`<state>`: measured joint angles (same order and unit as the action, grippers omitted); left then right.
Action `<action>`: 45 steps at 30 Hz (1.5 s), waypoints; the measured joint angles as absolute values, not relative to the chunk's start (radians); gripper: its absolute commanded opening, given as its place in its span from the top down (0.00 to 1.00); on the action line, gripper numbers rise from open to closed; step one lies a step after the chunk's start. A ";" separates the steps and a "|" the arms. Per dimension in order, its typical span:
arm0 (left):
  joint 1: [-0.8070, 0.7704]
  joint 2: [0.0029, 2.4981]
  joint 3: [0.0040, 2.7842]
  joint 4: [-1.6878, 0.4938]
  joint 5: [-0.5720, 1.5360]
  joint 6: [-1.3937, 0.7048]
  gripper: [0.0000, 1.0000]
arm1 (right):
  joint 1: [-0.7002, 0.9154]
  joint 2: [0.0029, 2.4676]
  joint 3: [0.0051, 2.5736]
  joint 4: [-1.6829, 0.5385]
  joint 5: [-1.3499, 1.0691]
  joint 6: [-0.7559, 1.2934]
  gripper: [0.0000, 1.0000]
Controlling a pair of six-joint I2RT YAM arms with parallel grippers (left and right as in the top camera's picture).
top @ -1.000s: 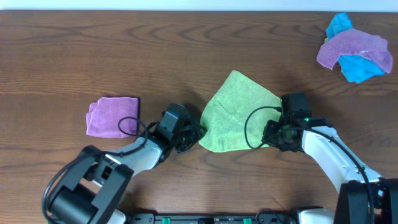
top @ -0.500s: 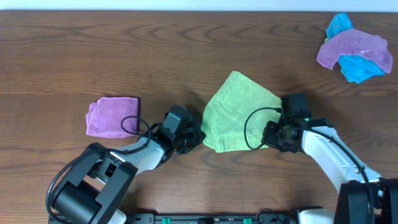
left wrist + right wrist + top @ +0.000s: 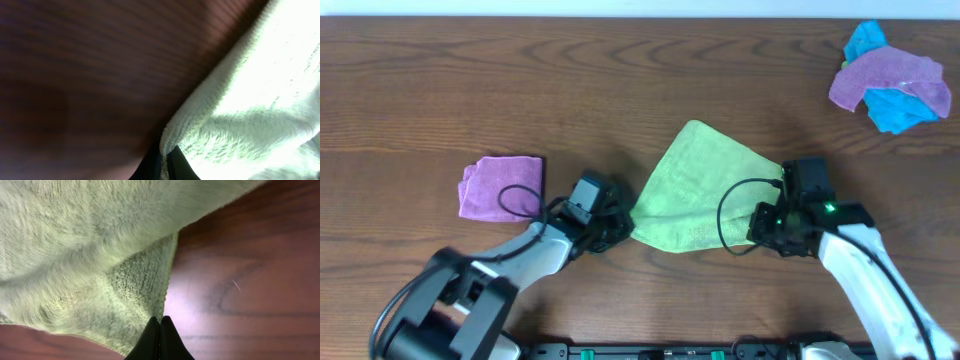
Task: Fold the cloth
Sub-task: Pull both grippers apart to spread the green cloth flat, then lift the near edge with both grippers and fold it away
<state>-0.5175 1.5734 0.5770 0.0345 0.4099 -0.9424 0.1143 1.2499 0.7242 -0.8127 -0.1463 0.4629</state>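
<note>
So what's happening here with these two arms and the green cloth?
Two robot arms are set to fold the lime-green cloth on the wooden table. The left jaws pinch its left corner, the right jaws its right edge, both shut on fabric. A folded purple cloth lies left; a purple-and-blue heap sits far right.

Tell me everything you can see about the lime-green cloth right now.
The lime-green cloth is plain, fuzzy microfibre with no markings. It lies on the dark wooden table, apparently doubled over into a rough triangle, peak pointing away from the robot. The left tool pinches its near left corner and the right tool its right edge; nothing else touches it.
</note>
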 measured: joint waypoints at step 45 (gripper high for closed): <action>-0.593 1.379 0.714 -0.308 0.494 -0.888 0.94 | 0.114 0.900 0.724 -1.220 -0.116 0.700 0.99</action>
<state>-0.5934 1.3788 0.7139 -0.3080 0.4942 -0.8879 0.1143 0.9001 0.7242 -1.2201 -0.1162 0.7002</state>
